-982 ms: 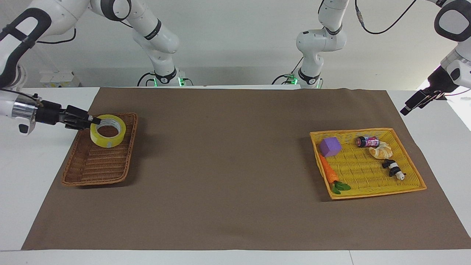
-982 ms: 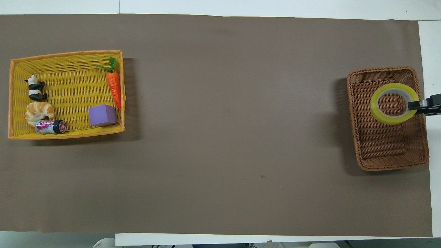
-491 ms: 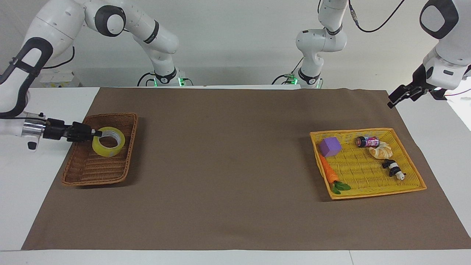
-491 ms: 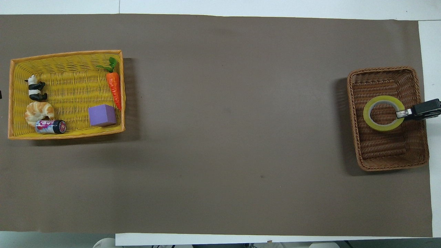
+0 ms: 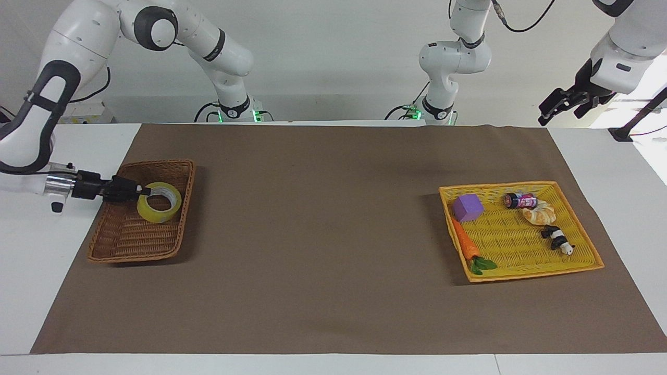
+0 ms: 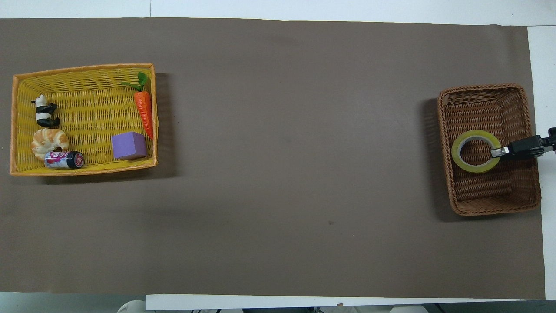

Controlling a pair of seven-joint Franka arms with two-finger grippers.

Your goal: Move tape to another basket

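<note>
tape (image 5: 159, 202): lying in the brown basket (image 5: 131, 242), around the middle
right gripper (image 5: 139, 191): fingers pinching the roll's rim, reaching in low over the basket wall
step: release (my read) — spread fingers fully, then back out level so the roll isn't dragged
left gripper (image 5: 547, 109): waits, raised over the bench edge; its fingers fully open

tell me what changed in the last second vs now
The right pincer brought the tape down from above the brown basket until it sits low inside it, the pincer still at the roll's rim. The left pincer rose and pulled back toward the robots, away from the yellow basket. Both baskets and the yellow basket's contents stayed put.
</note>
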